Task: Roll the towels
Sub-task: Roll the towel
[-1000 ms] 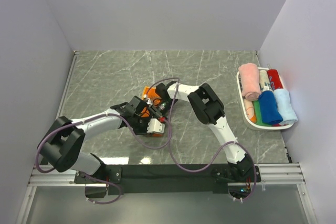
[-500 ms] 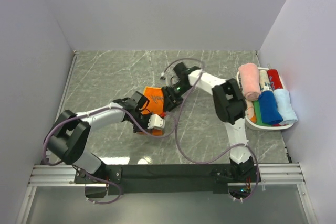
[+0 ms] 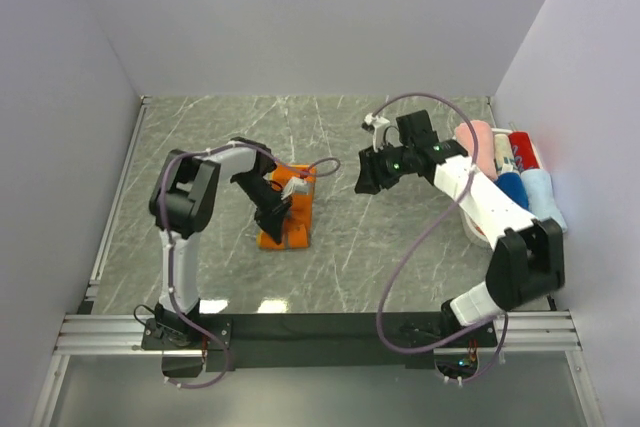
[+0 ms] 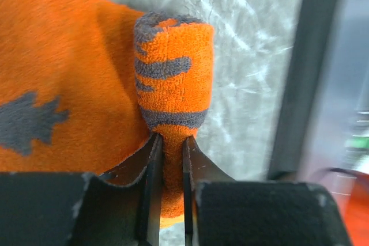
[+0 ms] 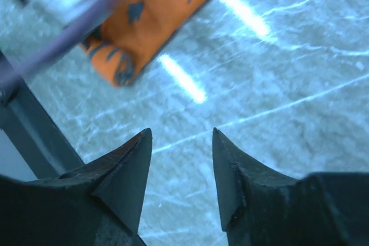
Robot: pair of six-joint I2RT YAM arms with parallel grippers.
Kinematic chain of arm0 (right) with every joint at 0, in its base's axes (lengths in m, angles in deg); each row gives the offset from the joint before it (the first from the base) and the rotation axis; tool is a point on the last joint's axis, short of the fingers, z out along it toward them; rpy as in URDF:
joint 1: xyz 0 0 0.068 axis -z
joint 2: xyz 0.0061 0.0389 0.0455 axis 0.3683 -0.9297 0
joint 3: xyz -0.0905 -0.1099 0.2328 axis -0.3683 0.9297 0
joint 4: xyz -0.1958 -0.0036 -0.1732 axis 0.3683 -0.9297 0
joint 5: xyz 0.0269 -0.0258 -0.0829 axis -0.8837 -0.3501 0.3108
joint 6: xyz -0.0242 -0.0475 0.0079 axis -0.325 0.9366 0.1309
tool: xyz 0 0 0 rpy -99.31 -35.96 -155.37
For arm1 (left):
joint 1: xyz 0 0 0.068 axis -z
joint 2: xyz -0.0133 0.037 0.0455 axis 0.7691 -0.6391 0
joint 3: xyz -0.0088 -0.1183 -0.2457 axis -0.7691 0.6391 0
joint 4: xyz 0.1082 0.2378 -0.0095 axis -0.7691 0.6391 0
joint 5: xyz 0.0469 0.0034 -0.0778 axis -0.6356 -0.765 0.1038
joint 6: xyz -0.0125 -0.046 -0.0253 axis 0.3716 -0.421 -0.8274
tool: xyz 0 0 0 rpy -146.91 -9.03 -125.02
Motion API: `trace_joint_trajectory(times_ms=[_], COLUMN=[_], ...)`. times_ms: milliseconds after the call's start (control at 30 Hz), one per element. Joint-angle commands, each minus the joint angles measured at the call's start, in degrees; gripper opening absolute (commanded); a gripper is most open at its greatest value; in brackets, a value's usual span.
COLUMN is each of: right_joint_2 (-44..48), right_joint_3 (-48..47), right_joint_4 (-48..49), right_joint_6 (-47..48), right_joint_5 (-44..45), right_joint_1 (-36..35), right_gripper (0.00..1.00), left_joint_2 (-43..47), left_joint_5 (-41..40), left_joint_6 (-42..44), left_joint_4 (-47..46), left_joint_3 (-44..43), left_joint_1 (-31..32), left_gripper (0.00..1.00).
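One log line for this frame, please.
left gripper: shut on rolled end of orange towel | right gripper: open, above table, off towel | roll: partly done

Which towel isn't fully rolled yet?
The orange towel on the table: only one end is rolled, pinched by the left gripper. The other towels sit rolled in the basket.

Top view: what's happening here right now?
The left tool is pinched on the rolled end of an orange-and-grey terry towel; the rest of it lies flat on the grey marble table, so it is only partly rolled. The right tool hangs open and empty above the table, to the towel's right. Several rolled towels sit by the right wall.
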Motion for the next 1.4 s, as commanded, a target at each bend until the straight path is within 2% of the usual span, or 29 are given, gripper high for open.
trace_joint_trajectory(times_ms=[0,133,167,233,400,500,567,767,1133,1233,1333,1367], right_joint_2=[5.0,7.8,8.1,7.3,-2.6,-9.8,-13.5,-17.0,-24.0,-25.8,-25.7,-25.0], right_joint_3=[4.3,5.3,5.7,5.5,0.1,-5.0,-7.1,-5.9,-3.3,-2.9,-2.2,-0.6], right_joint_4=[2.7,0.6,1.4,2.8,10.1,12.3,13.1,15.5,19.3,18.4,16.5,16.4], right_joint_6=[3.1,9.2,11.5,13.2,15.1,16.2,16.7,19.7,23.5,23.8,24.0,24.1], right_joint_5=[1.6,3.3,6.6,9.6,22.0,25.1,25.1,24.2,27.5,27.1,25.5,24.8], right_joint_1=[-0.8,-6.4,-11.1,-15.9,-29.2,-33.1,-34.4,-37.9,-39.2,-39.1,-39.1,-39.1], right_gripper=[0.49,0.45,0.45,0.45,0.5,0.51,0.52,0.55,0.58,0.53,0.35,0.22], left_joint_2=[-10.1,-18.0,-18.7,-20.7,-23.3,-24.0,-23.2,-21.5,-22.0,-21.8,-21.3,-21.2], left_joint_5=[-3.0,-2.6,-3.0,-3.5,-3.7,-3.7,-3.8,-2.6,-1.2,-0.8,0.3,0.7], left_joint_6=[2.4,2.1,1.5,0.9,-2.2,-3.4,-3.4,-3.4,-3.6,-3.9,-4.7,-4.9], left_joint_4=[8.3,12.5,12.7,12.9,13.3,13.3,13.3,13.3,13.3,13.1,12.5,12.6], left_joint_3=[-9.0,-16.6,-17.6,-19.8,-23.3,-24.3,-23.9,-21.3,-21.5,-21.6,-21.1,-21.0], left_joint_1=[-2.8,-4.8,-5.0,-5.3,-5.3,-5.3,-5.2,-4.8,-4.8,-4.8,-5.3,-5.6], left_gripper=[0.01,0.01,0.01,0.02,0.06,0.08,0.08,0.11,0.21,0.23,0.28,0.3])
